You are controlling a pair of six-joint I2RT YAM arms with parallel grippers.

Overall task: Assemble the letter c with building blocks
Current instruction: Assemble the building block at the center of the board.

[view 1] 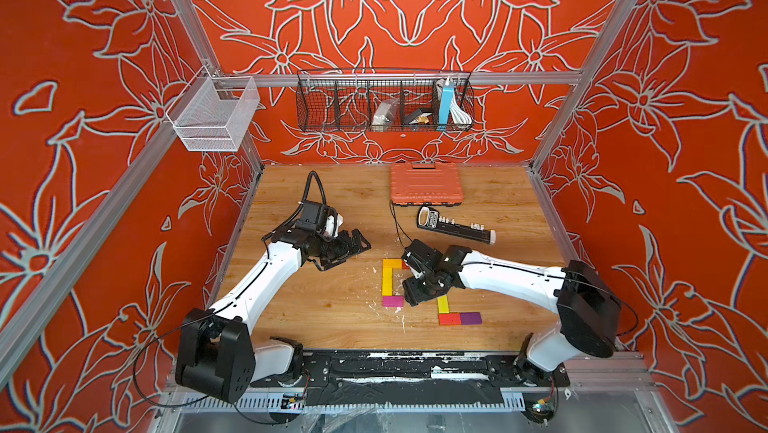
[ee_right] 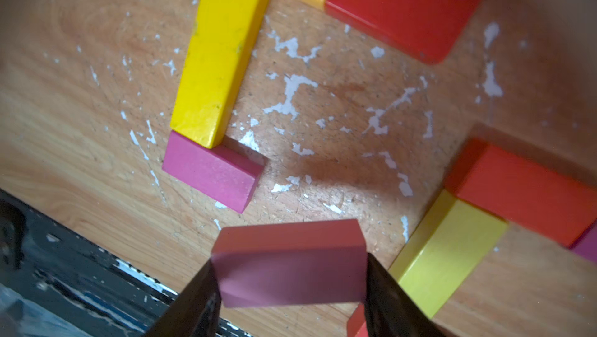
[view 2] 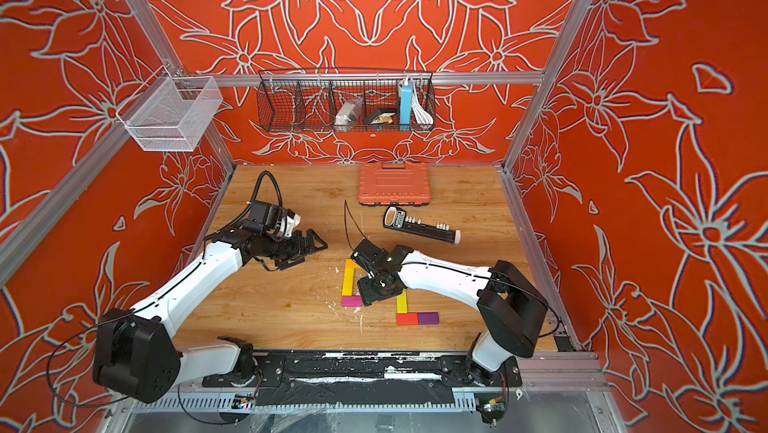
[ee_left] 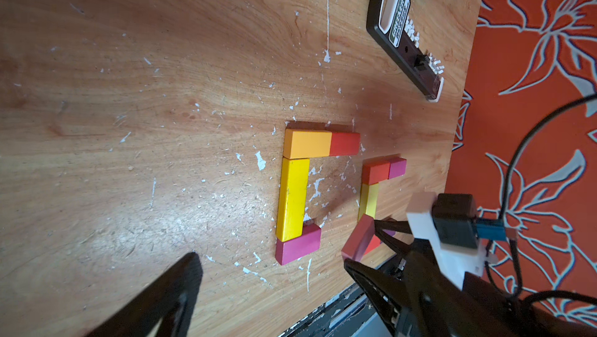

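My right gripper (ee_right: 289, 274) is shut on a pink block (ee_right: 290, 264), held just over the wood in front of the table's middle. Beside it lie an orange block (view 1: 392, 263), a red block (ee_right: 403, 5), a long yellow block (view 1: 387, 281) and a magenta block (view 1: 392, 301), set as an open bracket. To their right lie a shorter yellow block (view 1: 443, 304), a red block (view 1: 450, 318) and a purple block (view 1: 471, 318). My left gripper (view 1: 357, 244) hovers open and empty, left of and behind the blocks. In both top views the right wrist hides the pink block.
An orange ribbed case (view 1: 426, 183) lies at the back of the table, with a black bar with white pegs (view 1: 457, 227) in front of it. A black wire basket (view 1: 384, 102) and a white mesh basket (view 1: 212, 115) hang on the frame. A black rail (view 1: 415, 364) runs along the table's front edge.
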